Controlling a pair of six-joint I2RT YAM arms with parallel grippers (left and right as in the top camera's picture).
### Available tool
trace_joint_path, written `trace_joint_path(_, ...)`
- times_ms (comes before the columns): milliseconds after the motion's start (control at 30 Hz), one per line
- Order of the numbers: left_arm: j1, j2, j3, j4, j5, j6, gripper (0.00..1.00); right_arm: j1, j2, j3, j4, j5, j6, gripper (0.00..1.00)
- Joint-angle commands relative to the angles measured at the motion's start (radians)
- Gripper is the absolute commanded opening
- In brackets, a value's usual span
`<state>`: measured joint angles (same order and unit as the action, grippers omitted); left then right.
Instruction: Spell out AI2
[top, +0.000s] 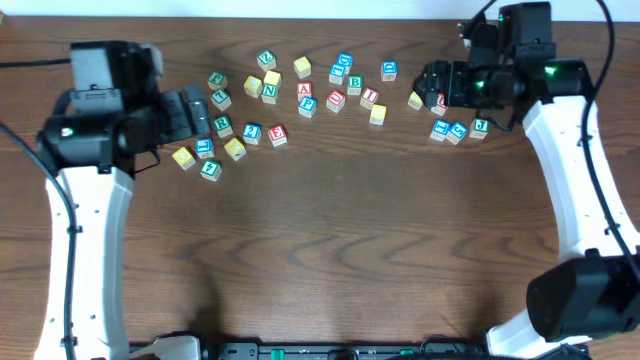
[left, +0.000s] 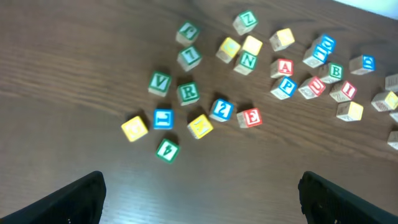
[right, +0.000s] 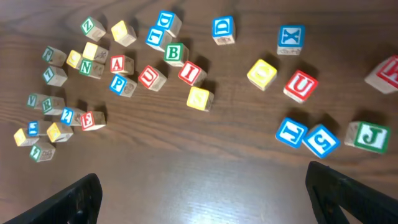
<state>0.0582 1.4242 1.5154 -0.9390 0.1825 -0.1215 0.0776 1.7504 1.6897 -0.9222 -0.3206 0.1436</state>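
Observation:
The red A block (top: 305, 90) lies in the middle of the scattered letter blocks; it also shows in the left wrist view (left: 285, 66) and the right wrist view (right: 120, 64). The red I block (top: 370, 96) sits to its right, also in the left wrist view (left: 346, 90) and the right wrist view (right: 191, 73). The blue 2 block (top: 252, 132) lies lower left, next to a red E, also in the left wrist view (left: 221, 109). My left gripper (top: 195, 112) (left: 202, 199) is open and empty at the left end of the cluster. My right gripper (top: 432, 82) (right: 202, 196) is open and empty at the right end.
Several other letter blocks lie across the far half of the brown table (top: 330, 230): a green R (top: 223, 125), a red E (top: 277, 135), a blue D (top: 388, 70), a red U (right: 301, 86) and a green J (top: 480, 127).

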Motion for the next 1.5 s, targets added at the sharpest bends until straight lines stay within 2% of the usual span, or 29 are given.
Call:
trace_joint_path(0,-0.036,0.008,0.029,0.03,-0.043,0.02,0.97,0.002,0.014,0.029,0.001,0.008,-0.019,0.99)
trace_joint_path(267,-0.044,0.008,0.029,0.055,-0.034,0.018,0.98,0.003,0.017,0.029,0.004,0.008,-0.018,0.99)
trace_joint_path(400,-0.045,0.011,0.029,0.059,-0.034,0.014,0.98,0.013,0.017,0.029,0.006,0.009,-0.018,0.96)
trace_joint_path(700,-0.045,0.08,0.029,0.057,-0.034,-0.023,1.0,0.071,0.017,0.029,0.012,0.113,0.043,0.94)
trace_joint_path(900,-0.06,0.118,0.029,0.062,-0.034,-0.026,0.95,0.082,0.017,0.029,0.014,0.142,0.092,0.92)
trace_joint_path(1200,-0.105,0.127,0.029,0.097,-0.045,-0.027,0.94,0.11,0.017,0.028,0.02,0.167,0.119,0.9)
trace_joint_path(1467,-0.105,0.127,0.029,0.077,-0.045,-0.026,0.93,0.114,0.017,0.028,-0.007,0.269,0.191,0.86)
